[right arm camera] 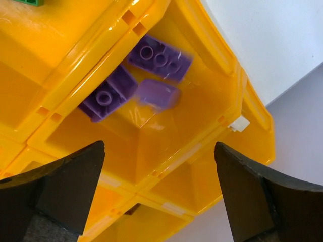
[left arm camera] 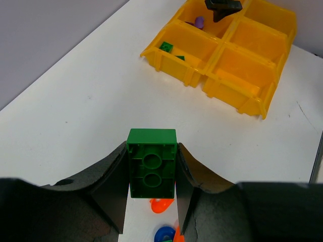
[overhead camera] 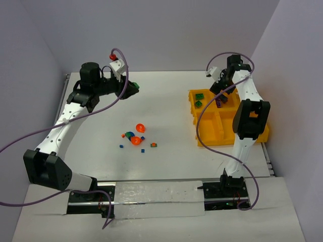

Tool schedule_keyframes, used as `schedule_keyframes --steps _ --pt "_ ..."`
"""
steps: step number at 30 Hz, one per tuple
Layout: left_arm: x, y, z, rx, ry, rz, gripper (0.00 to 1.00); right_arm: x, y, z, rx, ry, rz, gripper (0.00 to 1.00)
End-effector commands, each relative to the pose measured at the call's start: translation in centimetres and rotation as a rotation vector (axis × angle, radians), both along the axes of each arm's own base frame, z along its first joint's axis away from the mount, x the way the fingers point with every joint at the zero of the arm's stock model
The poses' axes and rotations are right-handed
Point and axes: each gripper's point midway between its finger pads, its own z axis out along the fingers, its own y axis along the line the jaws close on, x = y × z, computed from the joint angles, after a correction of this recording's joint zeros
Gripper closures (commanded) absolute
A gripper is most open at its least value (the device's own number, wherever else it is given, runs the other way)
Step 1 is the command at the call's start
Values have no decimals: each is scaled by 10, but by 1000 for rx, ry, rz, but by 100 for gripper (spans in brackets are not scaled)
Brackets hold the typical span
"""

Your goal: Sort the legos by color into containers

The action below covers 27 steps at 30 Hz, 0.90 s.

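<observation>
Holding purple bricks (right arm camera: pixel 151 60), tray compt (right arm camera: pixel 217 101) under spread R hand (right arm camera: pixel 159 171); L hand (left arm camera: pixel 151 151) clamps green brick (left arm camera: pixel 151 169).

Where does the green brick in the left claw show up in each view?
Top external: green brick at the tip of the left claw, upper left of centre.
Left wrist: bottom centre, pinched between the claw's fingers.
Right wrist: not in it.
Shared landmark: the yellow tray, in all three.

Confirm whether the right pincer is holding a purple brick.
No, the right pincer stands open above purple bricks lying in the tray.
</observation>
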Motion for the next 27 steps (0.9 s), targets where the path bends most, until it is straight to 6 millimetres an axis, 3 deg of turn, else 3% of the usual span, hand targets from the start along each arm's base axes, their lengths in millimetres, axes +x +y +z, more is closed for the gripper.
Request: schedule_keyframes --steps 1,7,9,10,11,12,14,16,17,19,22,25,27 --pt "-1 -3 21 -27 -43 0 99 8 -6 22 -61 -57 20 0" --pt "-22 -10 31 -85 -76 -96 97 18 3 83 -9 -218 -13 0" --pt "-44 -16 41 -152 -145 -181 95 24 27 124 143 -318 -62 0" --pt "-48 -16 37 -164 -154 -193 95 26 39 147 236 -364 -109 0" --pt "-50 -17 47 -176 -192 -198 94 24 51 149 284 -359 -76 0" --pt "-52 -18 47 -187 -186 -196 94 17 81 171 448 -370 -51 0" --pt "-52 -19 48 -184 -205 -198 93 3 109 188 607 -351 -47 0" --pt "-55 -25 44 -127 -301 -216 93 -23 165 224 864 -342 75 0" --pt "-56 -25 42 -106 -340 -222 94 -31 175 222 917 -301 49 0" --pt "-58 -29 35 -52 -433 -238 94 -50 223 231 1068 -203 84 0" --pt "-60 -35 26 11 -508 -237 95 -75 275 231 1160 -39 111 0" --pt "-55 -35 19 72 -549 -193 95 -94 314 235 1212 82 112 0" --pt "-53 -36 20 85 -569 -175 96 -102 329 236 1227 122 105 0"
